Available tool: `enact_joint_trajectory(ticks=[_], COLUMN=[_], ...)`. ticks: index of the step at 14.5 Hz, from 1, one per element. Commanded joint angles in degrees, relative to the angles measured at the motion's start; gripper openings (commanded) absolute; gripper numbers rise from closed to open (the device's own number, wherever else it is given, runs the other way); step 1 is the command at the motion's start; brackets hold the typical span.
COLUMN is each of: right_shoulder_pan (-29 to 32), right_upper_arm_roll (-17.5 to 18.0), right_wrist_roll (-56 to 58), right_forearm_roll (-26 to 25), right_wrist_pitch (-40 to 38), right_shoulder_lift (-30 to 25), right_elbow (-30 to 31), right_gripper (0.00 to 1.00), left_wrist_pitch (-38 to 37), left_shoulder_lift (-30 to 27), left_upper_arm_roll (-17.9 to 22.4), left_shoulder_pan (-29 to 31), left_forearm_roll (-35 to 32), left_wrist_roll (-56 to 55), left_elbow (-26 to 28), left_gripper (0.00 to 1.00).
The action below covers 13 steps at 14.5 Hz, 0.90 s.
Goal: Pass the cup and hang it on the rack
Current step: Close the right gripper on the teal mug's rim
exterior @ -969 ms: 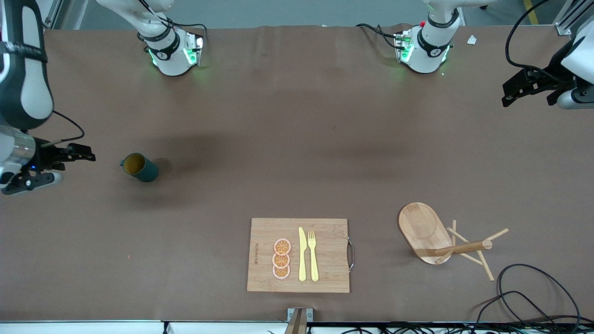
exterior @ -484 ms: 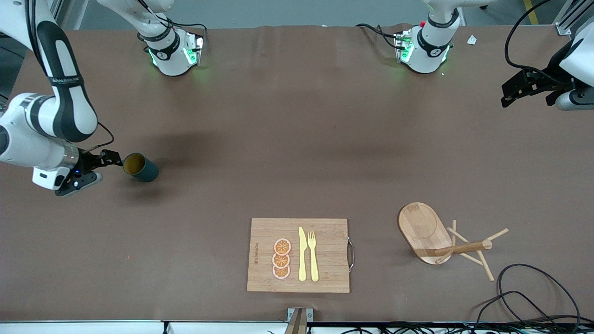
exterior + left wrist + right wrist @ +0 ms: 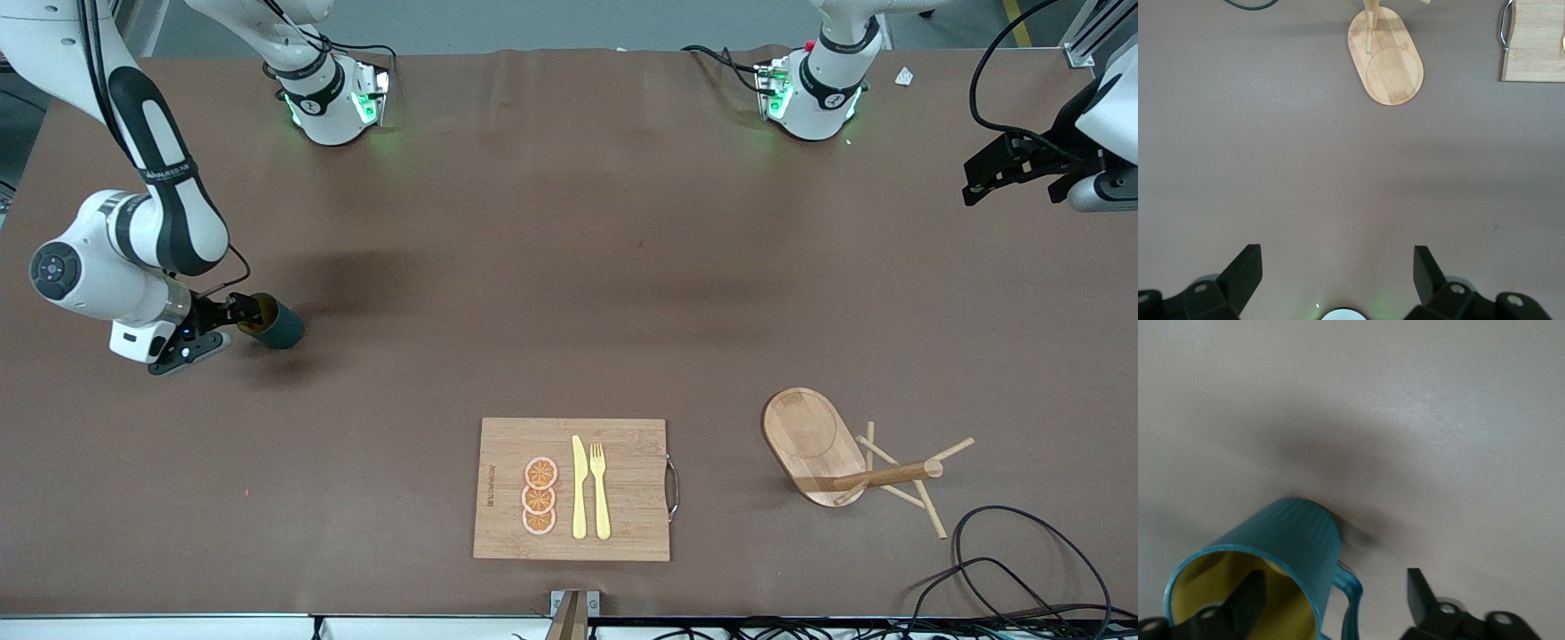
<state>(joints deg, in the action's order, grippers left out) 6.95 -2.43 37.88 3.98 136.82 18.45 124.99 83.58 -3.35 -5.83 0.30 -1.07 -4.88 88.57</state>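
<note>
Front view: the cup lies on its side on the brown desk toward the right arm's end, its mouth turned to the right gripper. That gripper is low at the cup's mouth, with one finger reaching into the opening. The rack stands toward the left arm's end, nearer the camera, its oval base flat and its post and pegs rising above the desk. A cutting board sits between the two ends, near the camera's edge, carrying three orange slices, a yellow knife and a yellow fork. The left gripper waits above the desk's end, near a black cable.

Left wrist view: the left gripper is spread wide with nothing between its fingers; the rack's base and a corner of the board show below.

Right wrist view: the right gripper straddles the cup's wall by the handle, one finger inside the yellow interior, one outside, jaws wide and not pressed on the wall.
</note>
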Motion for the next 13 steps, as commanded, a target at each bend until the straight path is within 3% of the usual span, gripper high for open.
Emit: enact_joint_trajectory(ticks=[1, 3, 4, 9, 13], right_shoulder_pan=[-0.09, -0.09, -0.09, -1.58, -7.37], right_upper_arm_roll=[0.24, 0.24, 0.24, 0.24, 0.24], right_wrist_roll=[1.23, 1.05, 1.14, -0.26, -12.88], right_forearm_roll=[2.08, 2.34, 3.13, 3.4, 3.58], right_wrist_pitch=[1.17, 1.08, 0.99, -2.41, -8.93], right_shoulder_lift=[-0.09, -0.09, 0.0, -0.61, -2.98], right_elbow=[1.31, 1.31, 1.31, 0.17, -1.85], right_gripper=[0.45, 0.05, 0.0, 0.0, 0.0], left_wrist_pitch=[-0.25, -0.17, -0.17, -0.08, -0.08], left_shoulder_lift=[0.01, 0.01, 0.01, 0.01, 0.01], left_upper_arm_roll=[-0.06, 0.03, 0.03, 0.12, 0.12], left_shoulder_pan=[0.4, 0.4, 0.4, 0.4, 0.4], left_forearm_roll=[0.28, 0.28, 0.28, 0.19, 0.28], left_wrist_roll=[1.19, 1.19, 1.19, 1.19, 1.28], left_elbow=[-0.33, -0.33, -0.33, -0.42, -0.42], left_gripper=[1.0, 1.0, 1.0, 1.0, 1.0])
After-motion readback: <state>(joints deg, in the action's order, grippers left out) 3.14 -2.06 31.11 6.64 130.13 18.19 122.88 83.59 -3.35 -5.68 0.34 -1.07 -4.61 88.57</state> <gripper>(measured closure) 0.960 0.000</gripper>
